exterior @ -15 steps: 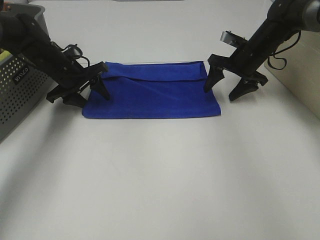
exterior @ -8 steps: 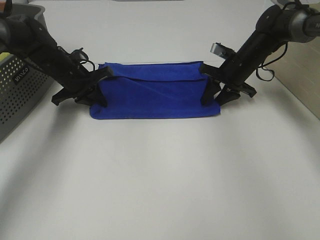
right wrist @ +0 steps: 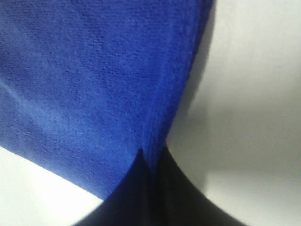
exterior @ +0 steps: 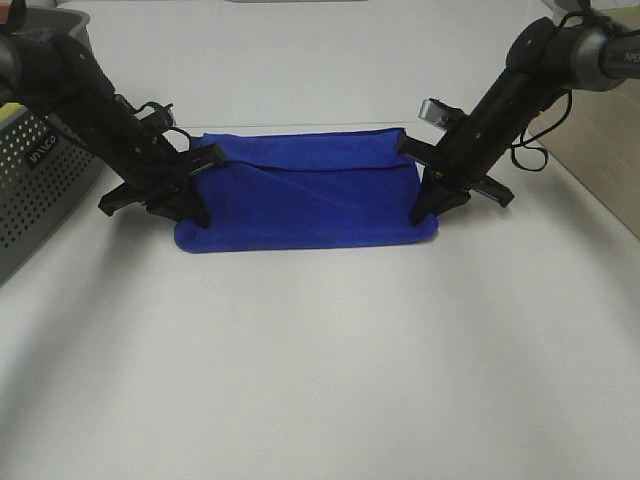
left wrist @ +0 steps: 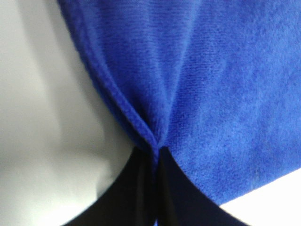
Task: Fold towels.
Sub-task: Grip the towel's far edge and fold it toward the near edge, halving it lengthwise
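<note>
Nearest, bare white tabletop (exterior: 320,360). Beyond it the blue towel (exterior: 310,200) lies flat in the middle, long axis running side to side, from one arm to the other. A fold line crosses it close to its far edge, so it looks doubled over once. Left fingers (exterior: 192,207) sit at the towel's left short end, close to the near corner. Right fingers (exterior: 424,205) sit at the right short end, likewise by the front corner. Both wrist views show the dark fingers pressed together with the towel's hem nipped between them and no gap visible, so each pair is closed on cloth. The towel thus spans between the two grips; neither arm is nearer, each has one end. Judgement: the next fold turns on both corners travelling together toward the far edge, at right angles to the long axis; uneven travel would skew the hem. Off to the left and running back, a grey perforated basket (exterior: 40,190), apart from the towel.
</note>
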`<action>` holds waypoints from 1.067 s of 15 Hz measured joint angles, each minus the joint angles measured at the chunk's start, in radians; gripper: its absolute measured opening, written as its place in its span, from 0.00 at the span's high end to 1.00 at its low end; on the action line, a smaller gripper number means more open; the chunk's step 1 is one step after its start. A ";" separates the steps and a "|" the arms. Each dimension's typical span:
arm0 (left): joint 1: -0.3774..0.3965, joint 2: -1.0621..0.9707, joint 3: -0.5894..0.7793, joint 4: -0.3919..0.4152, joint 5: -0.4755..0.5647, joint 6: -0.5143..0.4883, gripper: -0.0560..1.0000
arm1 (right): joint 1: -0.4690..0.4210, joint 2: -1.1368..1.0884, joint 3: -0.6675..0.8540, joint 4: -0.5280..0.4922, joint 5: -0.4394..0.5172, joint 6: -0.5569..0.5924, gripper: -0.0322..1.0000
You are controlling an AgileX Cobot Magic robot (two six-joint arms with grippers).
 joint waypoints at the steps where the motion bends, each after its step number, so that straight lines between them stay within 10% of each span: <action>1: -0.009 -0.012 0.010 0.009 0.018 0.003 0.91 | 0.000 -0.018 0.018 -0.005 0.002 0.001 0.97; 9: -0.033 -0.318 0.488 0.031 -0.130 0.003 0.91 | 0.001 -0.337 0.587 0.017 -0.153 -0.035 0.97; 16: -0.034 -0.332 0.337 0.006 -0.163 -0.121 0.91 | 0.001 -0.324 0.386 0.039 -0.160 -0.062 0.97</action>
